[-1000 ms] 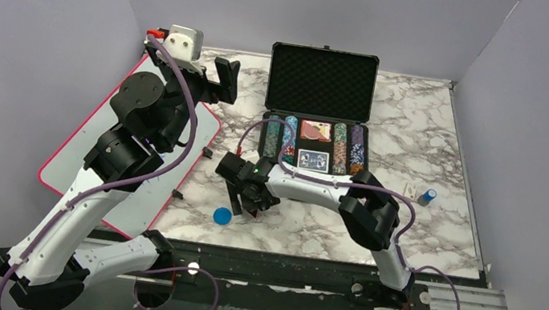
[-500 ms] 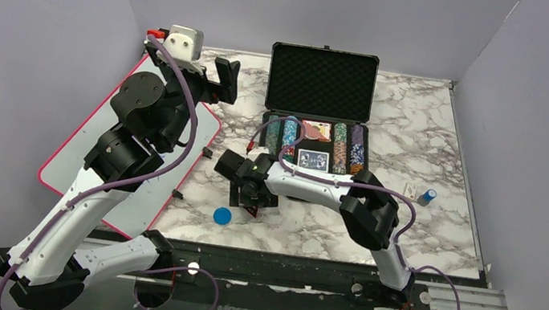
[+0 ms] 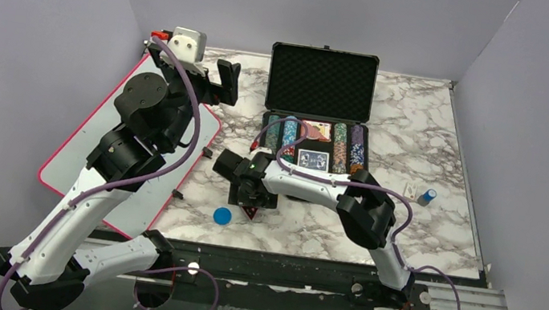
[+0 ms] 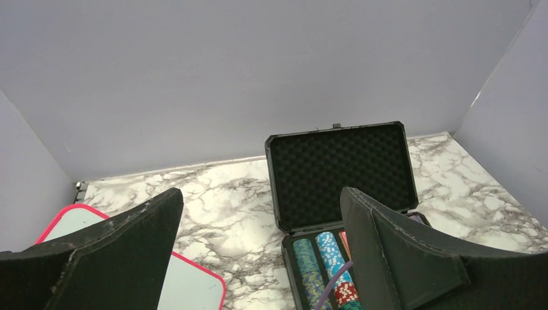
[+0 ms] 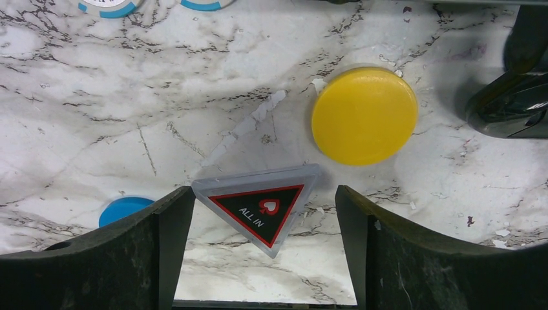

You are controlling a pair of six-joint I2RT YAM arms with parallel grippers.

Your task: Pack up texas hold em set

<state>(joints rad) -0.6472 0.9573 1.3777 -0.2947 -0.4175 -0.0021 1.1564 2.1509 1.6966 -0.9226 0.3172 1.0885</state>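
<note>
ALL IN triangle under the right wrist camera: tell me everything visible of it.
The ALL IN triangle is a flat, clear plastic-looking marker with rounded corners, a black centre edged in red, a small red emblem and white "ALL IN" lettering. It lies flat on the marble table between the open fingers of the right gripper, one corner pointing at the camera. Its left corner reaches the left finger's edge; contact cannot be told. The right finger stands clear. A yellow round button lies apart beyond it.

Triangular clear marker (image 5: 260, 206), beside the yellow button (image 5: 364, 115): "ALL IN" under a heart sign.
</note>
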